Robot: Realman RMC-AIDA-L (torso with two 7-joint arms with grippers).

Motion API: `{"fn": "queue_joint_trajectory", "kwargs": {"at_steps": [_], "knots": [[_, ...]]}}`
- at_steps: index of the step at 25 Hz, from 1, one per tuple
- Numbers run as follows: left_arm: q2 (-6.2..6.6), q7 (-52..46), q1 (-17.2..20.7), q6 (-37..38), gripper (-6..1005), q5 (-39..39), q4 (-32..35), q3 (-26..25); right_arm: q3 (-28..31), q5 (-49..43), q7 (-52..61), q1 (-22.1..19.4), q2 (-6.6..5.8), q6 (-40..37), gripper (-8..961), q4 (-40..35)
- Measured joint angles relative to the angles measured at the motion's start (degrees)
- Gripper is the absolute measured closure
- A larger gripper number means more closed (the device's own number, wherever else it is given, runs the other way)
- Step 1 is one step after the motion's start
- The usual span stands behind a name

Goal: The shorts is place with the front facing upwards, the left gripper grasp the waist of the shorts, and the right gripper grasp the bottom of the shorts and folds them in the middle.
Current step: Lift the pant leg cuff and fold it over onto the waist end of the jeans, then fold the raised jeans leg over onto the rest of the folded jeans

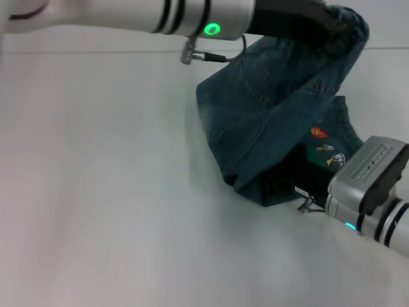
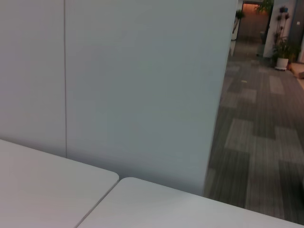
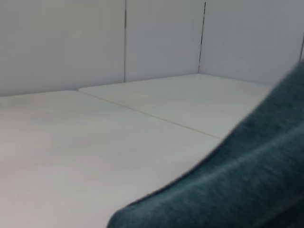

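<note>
The right gripper (image 1: pixel 291 185), at the end of a grey and silver arm, sits closest to the head camera. It is black with a small white label and is tucked under the near lower edge of the shorts (image 1: pixel 268 121). Cloth covers its fingers, so how wide they stand cannot be told.

The shorts are blue-green denim, draped like a tent over the white tabletop (image 1: pixel 102 192). The bottom of the shorts (image 1: pixel 255 188) rests on the tabletop at the right gripper, just beside small embroidered patches (image 1: pixel 323 144). The waist of the shorts (image 1: pixel 345 29) is lifted at the far side.

The left gripper (image 1: pixel 300 19) is at that raised waist. It is dark against the denim, and it holds the cloth.

In the right wrist view, a fold of the shorts (image 3: pixel 228 190) fills the near corner above the tabletop (image 3: pixel 95 142).
</note>
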Motion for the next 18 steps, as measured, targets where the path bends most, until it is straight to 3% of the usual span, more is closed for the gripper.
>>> {"fn": "queue_joint_trajectory", "kwargs": {"at_steps": [6,15,18], "knots": [[-0.04,0.3,-1.0,-4.4,954,-0.8,-2.0,4.4,0.3,-0.1,0.6,-4.0,-0.65,-3.5,954,-1.0],[-0.05,1.6,-1.7,-6.7,945,-1.0,-3.8,6.5,-0.4,-0.1,6.1,-22.1,-1.38,-21.3,954,-14.2],[-0.14,1.6,-2.7,-9.4,934,-2.1,-5.3,9.6,0.1,0.1,8.6,-25.5,-1.46,-23.9,955,-16.7]]}}
